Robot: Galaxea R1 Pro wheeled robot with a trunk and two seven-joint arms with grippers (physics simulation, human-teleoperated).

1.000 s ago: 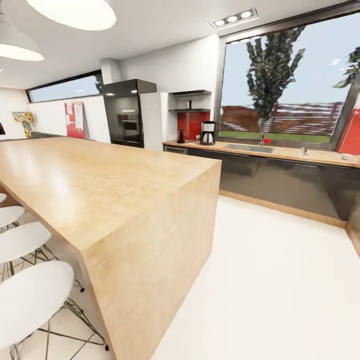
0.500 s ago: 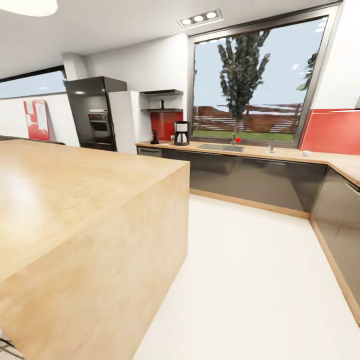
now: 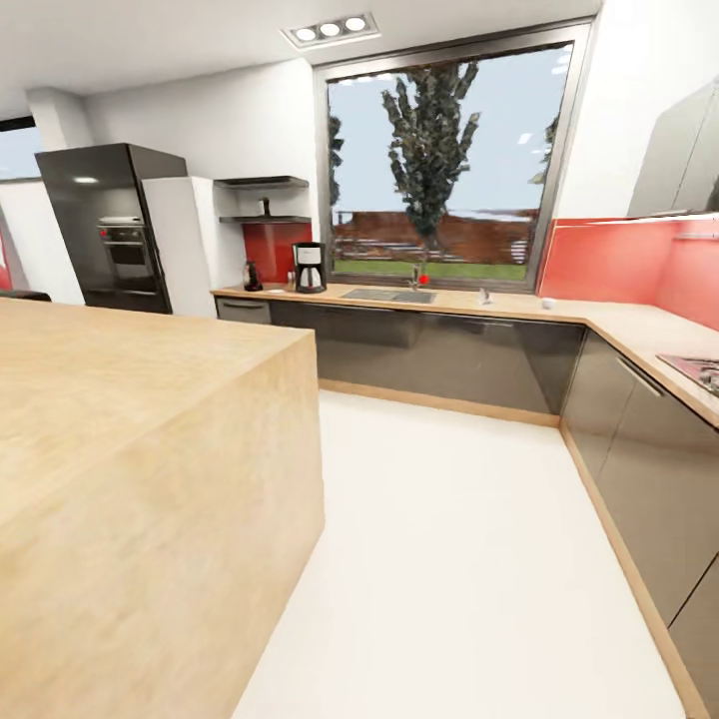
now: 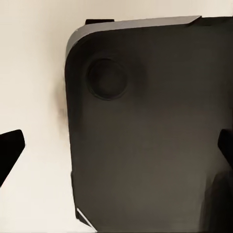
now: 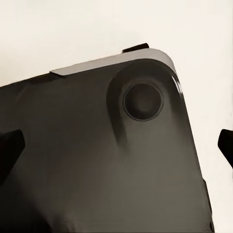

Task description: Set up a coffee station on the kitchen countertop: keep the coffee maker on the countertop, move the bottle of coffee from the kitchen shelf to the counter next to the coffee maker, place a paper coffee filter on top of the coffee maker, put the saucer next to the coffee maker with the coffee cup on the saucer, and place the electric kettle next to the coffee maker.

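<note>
Kitchen with white floor (image 3: 449, 559) and a wooden island (image 3: 130, 419) close at the left. Far off, against the back wall by the window, stood the coffee maker (image 3: 309, 268) on the bench (image 3: 519, 306), likely parked there as the station's anchor. Left claw (image 4: 116, 155) and right claw (image 5: 116, 150) spread wide, tips at the frame edges, holding nothing, above the robot's dark base (image 4: 145, 145).

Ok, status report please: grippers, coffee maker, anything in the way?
Both grippers open, empty, over the robot's dark base. Coffee maker on far countertop, left of the sink. Wooden island at left; floor ahead.
</note>
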